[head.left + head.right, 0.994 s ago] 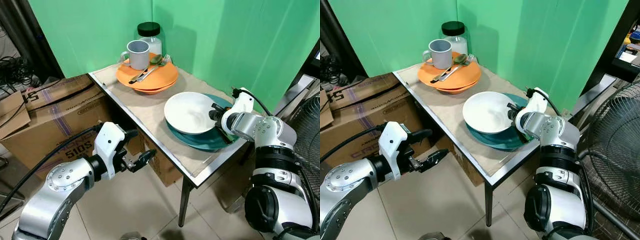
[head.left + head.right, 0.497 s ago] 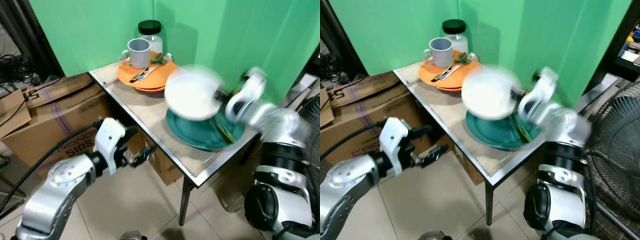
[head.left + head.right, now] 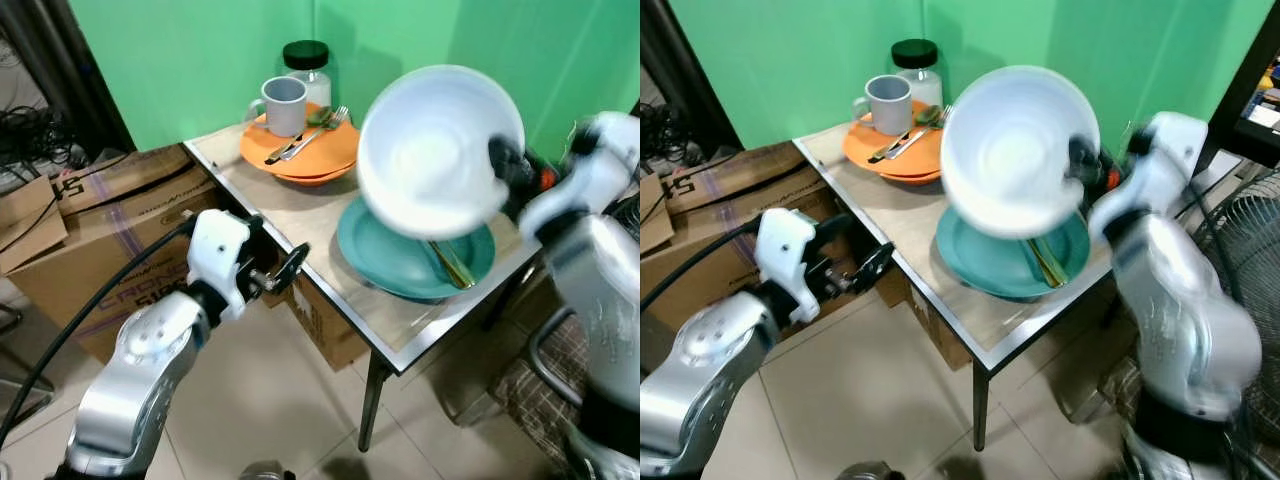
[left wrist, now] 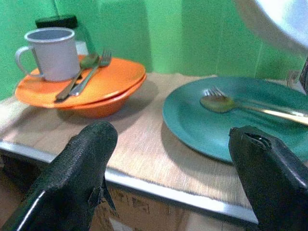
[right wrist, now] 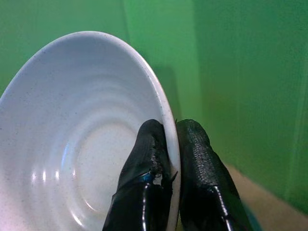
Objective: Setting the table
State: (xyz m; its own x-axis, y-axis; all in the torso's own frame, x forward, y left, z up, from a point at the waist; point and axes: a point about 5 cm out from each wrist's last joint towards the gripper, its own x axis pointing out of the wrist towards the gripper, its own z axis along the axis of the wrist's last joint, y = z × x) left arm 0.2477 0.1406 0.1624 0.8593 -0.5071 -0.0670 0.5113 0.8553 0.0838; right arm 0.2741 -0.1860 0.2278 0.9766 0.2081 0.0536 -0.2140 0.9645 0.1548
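Up off the teal plate [image 3: 400, 255] comes the white bowl [image 3: 440, 150], pinched in my right gripper [image 5: 169, 144]; my left gripper [image 4: 168, 159] gapes empty beside a "CRONO" box [image 3: 90, 270].

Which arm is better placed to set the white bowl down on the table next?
Right. The right gripper already pinches the white bowl by its rim, lifted above the teal plate. The left gripper hangs open beside the table edge, holding nothing.

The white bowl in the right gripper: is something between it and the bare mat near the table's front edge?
Nothing visible blocks it. The right gripper holds the white bowl by its rim above the teal plate, which carries a fork and spoon. The mat beside it lies bare.
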